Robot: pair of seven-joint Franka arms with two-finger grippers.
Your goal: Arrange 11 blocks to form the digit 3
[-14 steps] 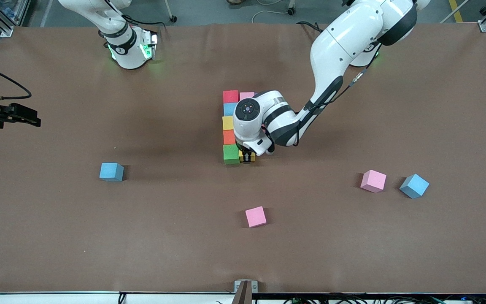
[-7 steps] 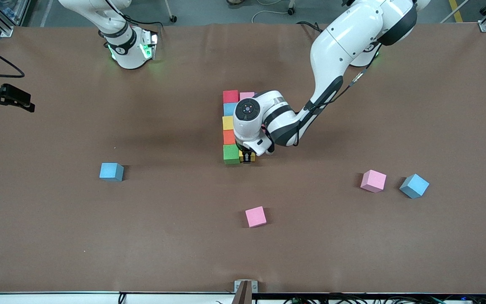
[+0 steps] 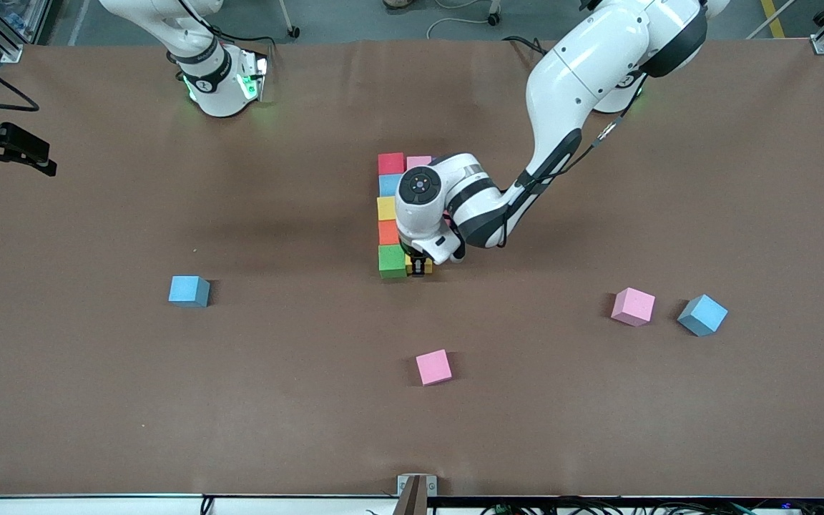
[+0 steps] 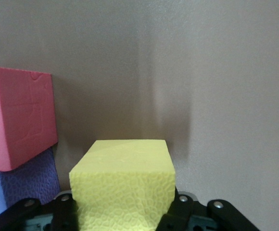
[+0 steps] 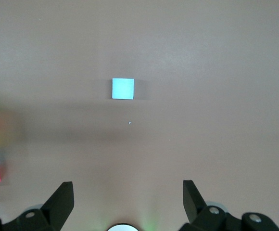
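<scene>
Down at the near end of the half-built digit 3 (image 3: pixel 392 214), the left pincer (image 3: pixel 419 267) is clamped on a yellow block (image 4: pixel 124 185) and holds it low, just beside the green block (image 3: pixel 392 260) that ends the column. That column runs red, blue, yellow, orange, green toward the front camera, and a pink block (image 3: pixel 419 162) sits against the red one (image 3: pixel 391 163) at the top; the left arm's wrist hides whatever lies along the middle of the figure. Judging by its pitted, matte face, the yellow block is light foam that gives a little under pressure, so a modest squeeze on two opposite flat sides, as now, should hold it without slipping; a hard squeeze would dent it, and a nudge would easily shove its featherweight neighbours out of line. In the left wrist view a red block (image 4: pixel 17 118) stands close by with a blue one (image 4: pixel 31 180) under its edge, so the clearance for setting down is tight. Loose blocks lie well apart on the surface (image 3: pixel 97 400): a blue one (image 3: pixel 189 290) toward the right arm's end, a pink one (image 3: pixel 433 367) nearest the front camera, and a pink (image 3: pixel 632 306) and blue (image 3: pixel 702 315) pair toward the left arm's end. The right pincer (image 5: pixel 125 197) waits with its jaws wide apart and empty, high over the right arm's end of the surface.
</scene>
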